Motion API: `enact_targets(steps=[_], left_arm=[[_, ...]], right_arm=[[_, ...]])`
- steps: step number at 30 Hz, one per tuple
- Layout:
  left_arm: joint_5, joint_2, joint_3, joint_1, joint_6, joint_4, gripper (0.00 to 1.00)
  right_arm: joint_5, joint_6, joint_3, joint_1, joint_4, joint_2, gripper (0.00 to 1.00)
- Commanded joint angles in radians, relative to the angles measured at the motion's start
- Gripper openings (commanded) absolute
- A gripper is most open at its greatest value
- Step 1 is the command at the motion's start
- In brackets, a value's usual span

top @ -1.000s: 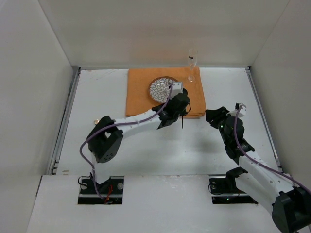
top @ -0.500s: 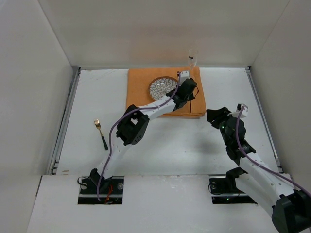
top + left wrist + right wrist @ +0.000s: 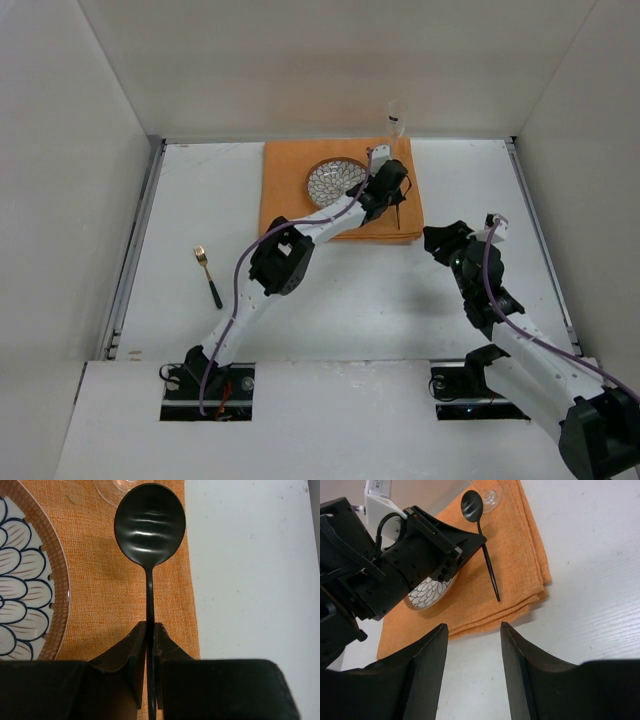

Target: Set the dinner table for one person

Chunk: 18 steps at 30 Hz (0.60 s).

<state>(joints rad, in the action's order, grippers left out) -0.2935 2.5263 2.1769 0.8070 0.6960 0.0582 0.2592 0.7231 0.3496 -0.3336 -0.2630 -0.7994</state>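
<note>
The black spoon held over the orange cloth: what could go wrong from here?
1. The spoon has its bowl right by the foot of the glass; a nudge forward might knock that tall glass over.
2. It is near the right edge of the orange cloth, so it may land partly on the bare dinner table.
3. The left fingers pinch only the thin handle, so the spoon could twist on release.

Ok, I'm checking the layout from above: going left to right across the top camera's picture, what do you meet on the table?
Fork → patterned plate → glass → right tool. The left tool, shut on the spoon, overlaps the glass sideways, so it is left out.
</note>
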Motion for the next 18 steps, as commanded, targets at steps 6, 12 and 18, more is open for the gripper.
enact_targets(steps=[6, 12, 18], left_arm=[[0.054, 0.037, 0.086, -0.018, 0.002, 0.028, 0.0], [0.074, 0.068, 0.103, -0.027, 0.008, 0.029, 0.01], [0.067, 0.072, 0.098, -0.024, 0.017, 0.028, 0.09]], right_arm=[[-0.014, 0.006, -0.004, -0.003, -0.067, 0.005, 0.52], [-0.014, 0.006, -0.003, -0.006, -0.074, -0.012, 0.52], [-0.023, 0.006, 0.0, -0.008, -0.076, -0.017, 0.52]])
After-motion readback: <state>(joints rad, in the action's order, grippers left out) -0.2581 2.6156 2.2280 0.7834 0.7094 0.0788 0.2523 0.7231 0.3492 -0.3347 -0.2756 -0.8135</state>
